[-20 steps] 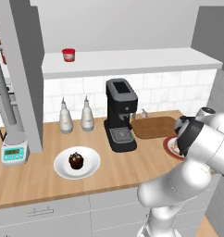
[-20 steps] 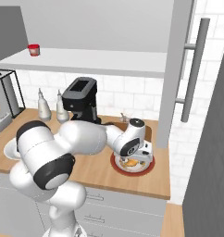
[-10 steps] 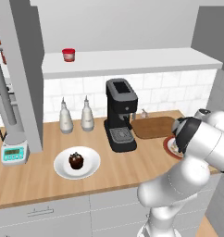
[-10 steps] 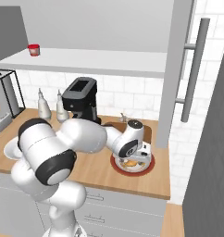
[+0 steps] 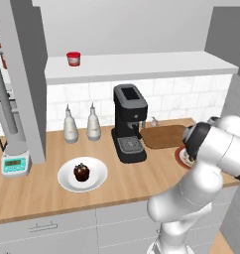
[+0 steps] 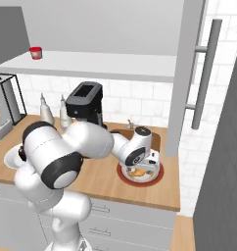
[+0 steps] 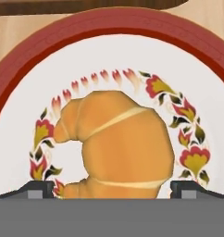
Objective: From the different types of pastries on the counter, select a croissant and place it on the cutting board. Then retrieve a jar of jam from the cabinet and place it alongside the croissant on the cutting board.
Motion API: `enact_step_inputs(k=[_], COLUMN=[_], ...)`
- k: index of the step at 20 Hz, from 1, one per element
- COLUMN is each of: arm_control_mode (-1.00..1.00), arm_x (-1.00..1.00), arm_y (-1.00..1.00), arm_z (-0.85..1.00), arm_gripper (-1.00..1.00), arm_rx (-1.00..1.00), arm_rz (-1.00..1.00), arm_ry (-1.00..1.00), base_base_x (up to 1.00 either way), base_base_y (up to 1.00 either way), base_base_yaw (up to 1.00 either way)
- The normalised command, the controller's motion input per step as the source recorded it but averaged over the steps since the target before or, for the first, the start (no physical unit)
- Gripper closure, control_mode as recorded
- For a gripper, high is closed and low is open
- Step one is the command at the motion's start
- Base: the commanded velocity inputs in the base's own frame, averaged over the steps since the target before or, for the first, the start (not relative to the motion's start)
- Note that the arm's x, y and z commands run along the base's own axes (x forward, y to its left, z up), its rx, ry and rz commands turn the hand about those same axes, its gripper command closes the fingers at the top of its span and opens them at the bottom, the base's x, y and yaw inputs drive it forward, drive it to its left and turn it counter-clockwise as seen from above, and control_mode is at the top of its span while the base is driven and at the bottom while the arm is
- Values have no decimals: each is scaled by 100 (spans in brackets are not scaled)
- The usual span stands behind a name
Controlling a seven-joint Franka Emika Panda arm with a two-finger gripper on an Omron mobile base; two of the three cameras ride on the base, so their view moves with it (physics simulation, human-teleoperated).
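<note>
In the hand view the golden croissant [image 7: 121,143] lies on a round red-rimmed plate [image 7: 197,51] with a flower pattern. My gripper [image 7: 114,187] is open, low over the plate, with one dark fingertip on each side of the croissant's near end. From the right base view, the gripper [image 6: 142,168] hangs right over the croissant [image 6: 137,173]. The brown cutting board [image 5: 164,136] lies just behind the plate. The red jar of jam [image 5: 73,58] stands on the cabinet shelf [image 5: 142,64], far left. A dark muffin [image 5: 81,172] sits on a white plate.
A black coffee machine [image 5: 129,129] stands left of the cutting board. Two grey-white bottles [image 5: 70,126] stand by the wall. A small scale [image 5: 15,163] sits at the counter's left end. A tall grey panel with a bar handle [image 6: 203,83] closes off the right side.
The hand has sunk a little lower over the red-rimmed plate. Its jaws have stayed open, and the croissant has not moved.
</note>
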Motion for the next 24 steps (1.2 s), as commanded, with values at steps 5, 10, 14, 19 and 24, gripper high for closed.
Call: enact_step_inputs(k=[5,10,14,19,24], arm_control_mode=[-100,-100,-100,-100,-100], arm_x=[14,3,0,0,30], arm_y=[-1,-6,0,0,26], arm_z=[-11,-22,-27,45,62], arm_gripper=[-100,-100,100,100,100], arm_rx=[0,0,0,0,0], arm_rz=[0,0,1,2,8], arm_ry=[0,1,4,-1,-10], base_base_x=[0,0,0,0,0], base_base_y=[0,0,0,0,0], base_base_yaw=[0,0,0,0,0])
